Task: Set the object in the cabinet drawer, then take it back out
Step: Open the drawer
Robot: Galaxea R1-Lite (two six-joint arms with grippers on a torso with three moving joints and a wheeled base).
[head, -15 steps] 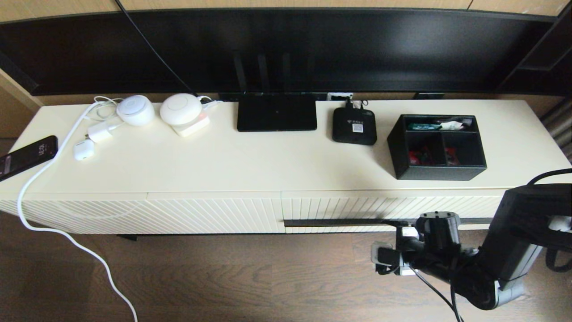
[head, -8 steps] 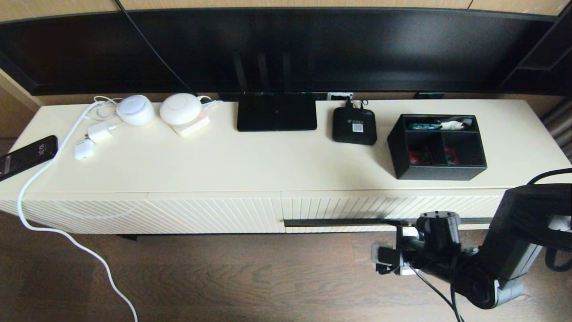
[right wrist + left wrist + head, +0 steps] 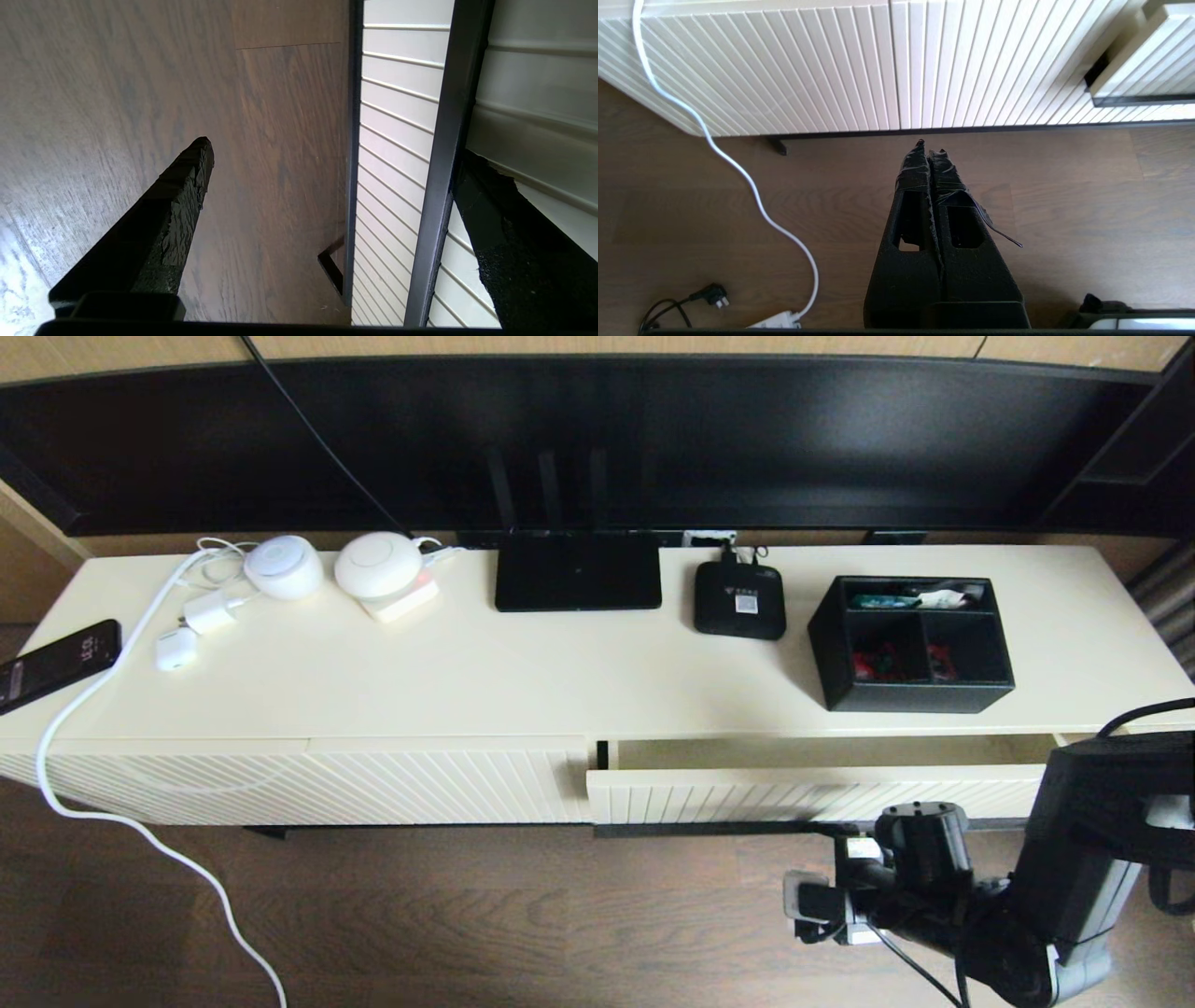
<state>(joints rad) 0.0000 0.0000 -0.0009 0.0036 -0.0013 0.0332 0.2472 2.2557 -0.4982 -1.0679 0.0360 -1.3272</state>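
Note:
The black organizer box [image 3: 911,644] stands on the cabinet top at the right, with red and teal items in its compartments. Below it, the cream ribbed drawer [image 3: 803,795] is pulled out a little, showing a strip of its cream interior [image 3: 831,751]. My right gripper [image 3: 837,828] is at the drawer's dark bar handle [image 3: 709,828] and open. The handle [image 3: 444,163] runs between its fingers [image 3: 177,205], and the other finger sits behind the bar against the drawer front. My left gripper [image 3: 929,147] is shut and empty, well above the floor before the cabinet's left part.
On the cabinet top are a flat black router [image 3: 577,569], a small black device with a sticker [image 3: 740,599], two white round devices [image 3: 283,566], chargers and a phone [image 3: 56,663]. A white cable [image 3: 121,821] hangs to the wooden floor. A fixed ribbed panel [image 3: 373,784] lies left of the drawer.
The drawer was closed in both earlier frames and has now slid out towards me. My right gripper and arm moved back with the handle.

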